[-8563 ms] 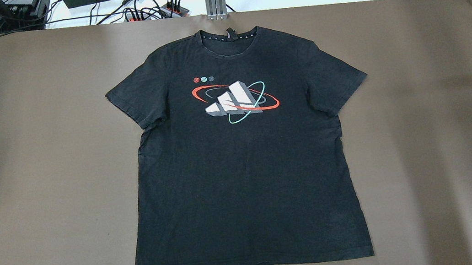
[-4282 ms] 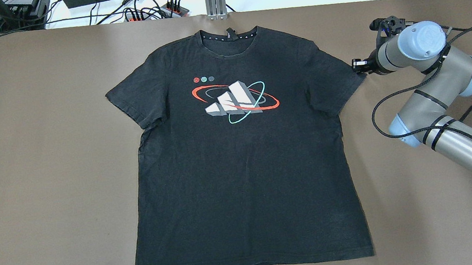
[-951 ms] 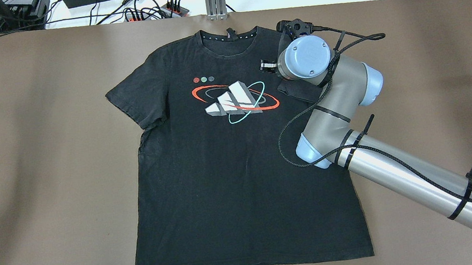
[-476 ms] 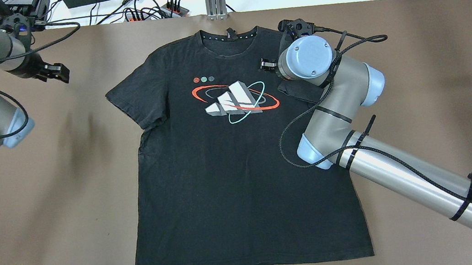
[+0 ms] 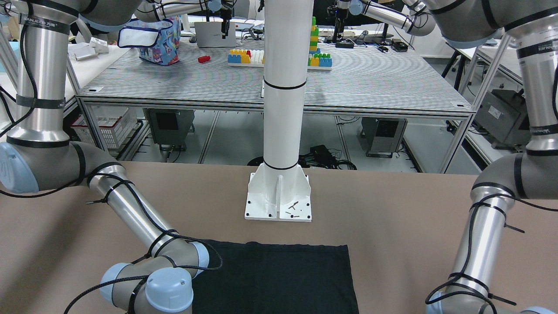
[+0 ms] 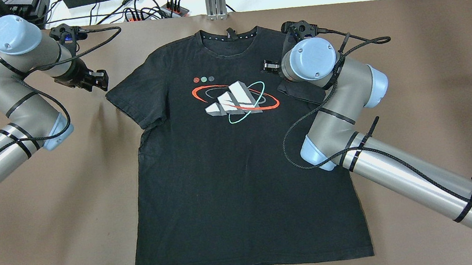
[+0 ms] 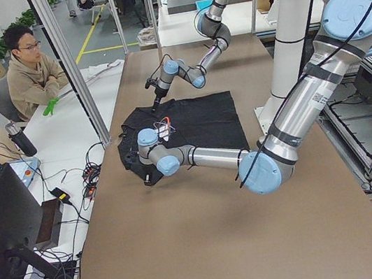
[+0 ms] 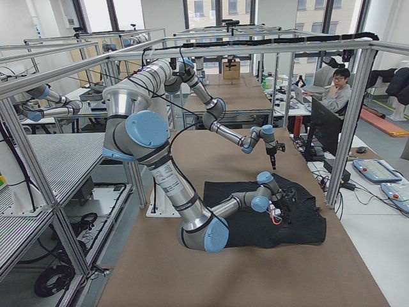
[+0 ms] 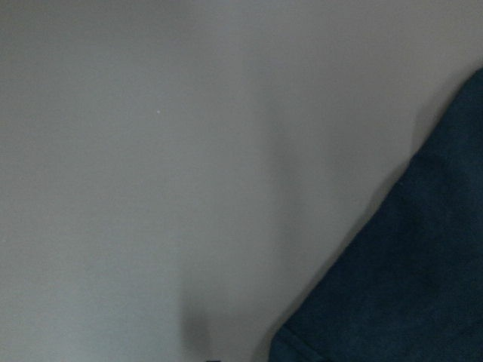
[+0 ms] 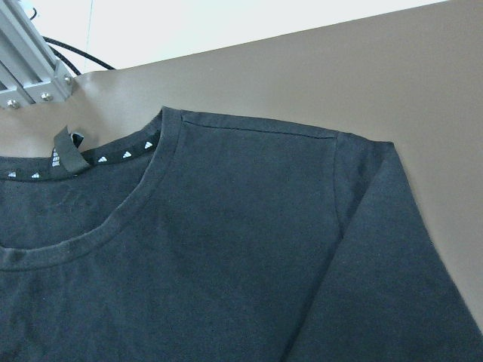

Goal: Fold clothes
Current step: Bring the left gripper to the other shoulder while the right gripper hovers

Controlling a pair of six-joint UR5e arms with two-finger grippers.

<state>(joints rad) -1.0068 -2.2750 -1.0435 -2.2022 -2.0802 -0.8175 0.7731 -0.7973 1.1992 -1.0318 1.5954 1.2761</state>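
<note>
one black t-shirt (image 6: pixel 243 182), three-bar logo (image 6: pixel 234 101)

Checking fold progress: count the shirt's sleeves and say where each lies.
2. One sleeve lies flat on the table at the robot's left. The other sleeve is folded in over the shirt, partly hidden under the right arm.
</note>
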